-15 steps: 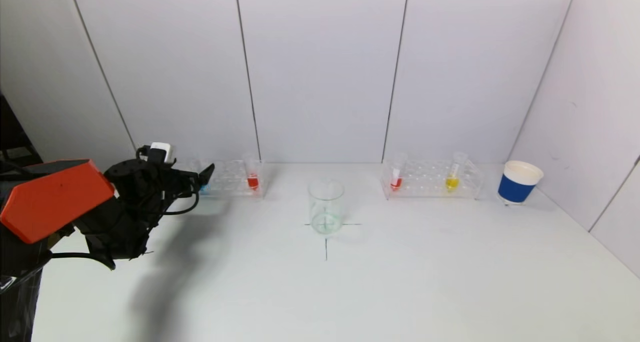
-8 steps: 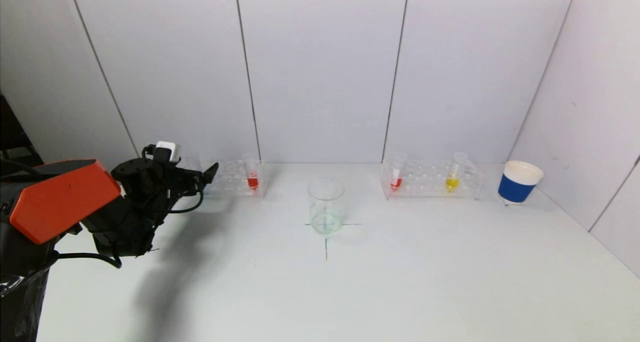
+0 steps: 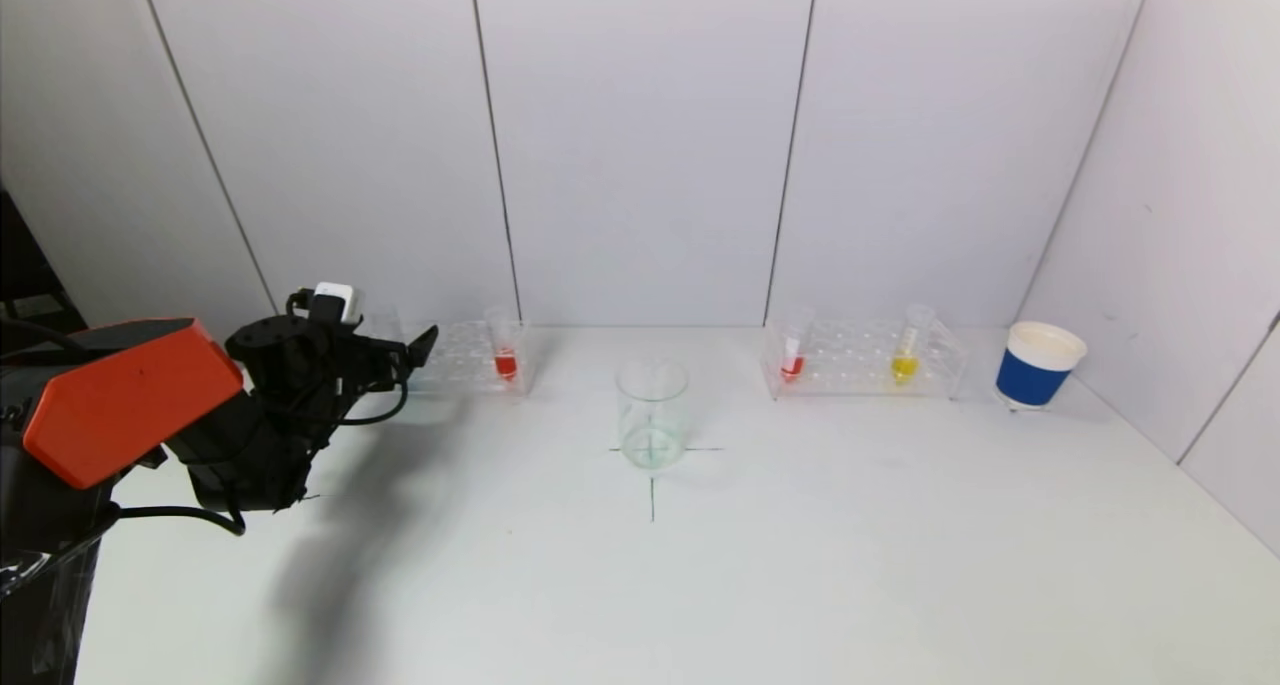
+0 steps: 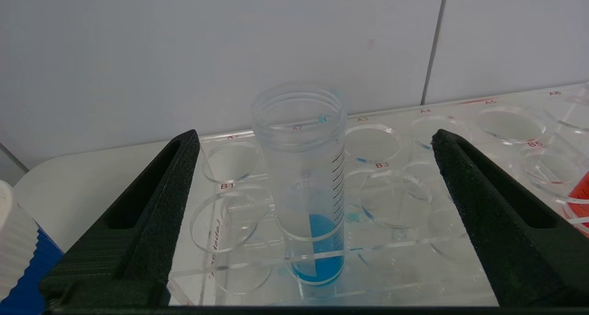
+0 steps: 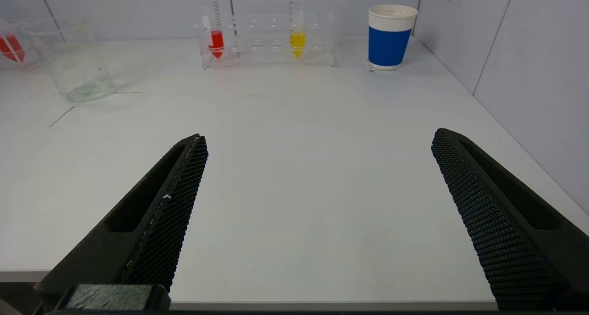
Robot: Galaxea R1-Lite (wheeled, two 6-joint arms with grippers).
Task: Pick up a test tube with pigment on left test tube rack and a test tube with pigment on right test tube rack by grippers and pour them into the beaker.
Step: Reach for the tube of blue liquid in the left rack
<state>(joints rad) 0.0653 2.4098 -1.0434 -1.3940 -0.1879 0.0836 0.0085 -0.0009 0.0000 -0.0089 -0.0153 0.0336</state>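
table (image 3: 800, 565): white, walled at the far and right sides
racks: 2, clear, far left (image 3: 455, 350) and far right (image 3: 860, 360)
beaker (image 3: 652, 412): 1, centre, near-empty
cups (image 3: 1038, 365): 2, blue, far left and far right
tubes: 4; blue tube (image 4: 308, 186), red (image 3: 505, 350) in left rack; red (image 3: 793, 350), yellow (image 3: 907, 350) in right
left gripper (image 4: 317, 149): jaws wide, straddling blue tube, no contact
right gripper (image 5: 317, 145): jaws wide, holding nothing, at near table edge

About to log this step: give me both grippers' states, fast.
Left gripper: open, holding nothing, fingers either side of the clear plastic test tube with blue pigment, not touching.
Right gripper: open, empty, parked above the white table.
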